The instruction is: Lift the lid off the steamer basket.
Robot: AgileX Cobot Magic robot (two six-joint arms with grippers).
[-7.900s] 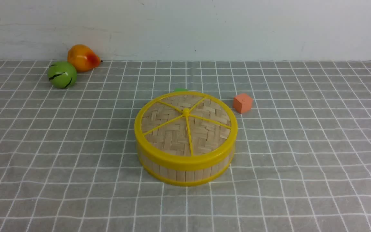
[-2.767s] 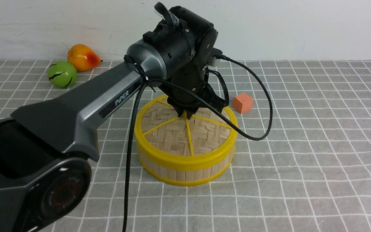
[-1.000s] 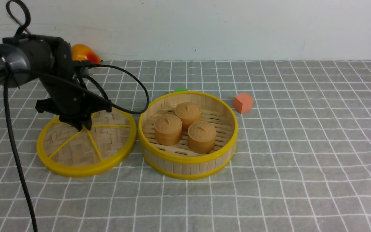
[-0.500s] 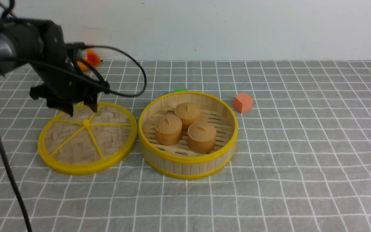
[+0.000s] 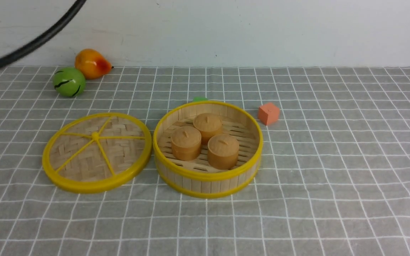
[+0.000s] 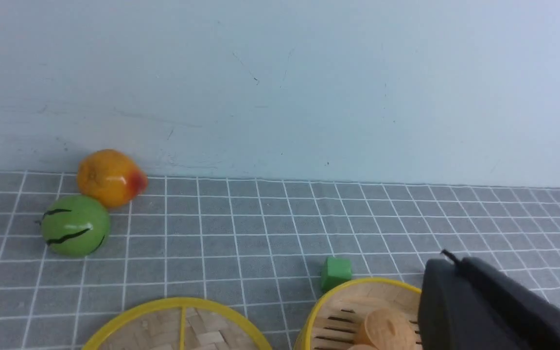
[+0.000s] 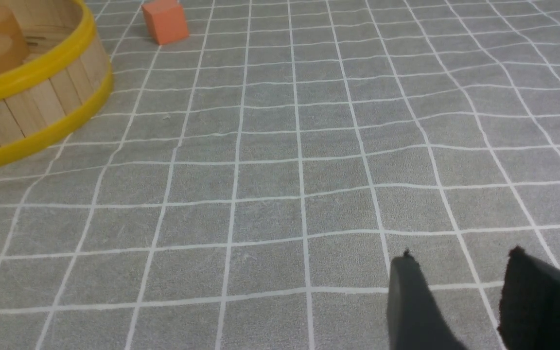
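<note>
lid (image 5: 96, 153) already off, flat on cloth (image 5: 333, 185) just beside steamer basket (image 5: 205, 179); task looks done. My left gripper (image 6: 447, 257) clenched empty, right gripper (image 7: 462, 253) parted, empty; next: park clear

Lid (image 5: 96, 153) off, flat just beside steamer basket (image 5: 205, 185).

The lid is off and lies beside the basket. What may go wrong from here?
1. The lid seems to touch the basket, so a bump to one may shift the other.
2. In the front view the black cable hangs high, well clear of the green fruit; if lowered, it might knock the fruit and set it rolling.
</note>
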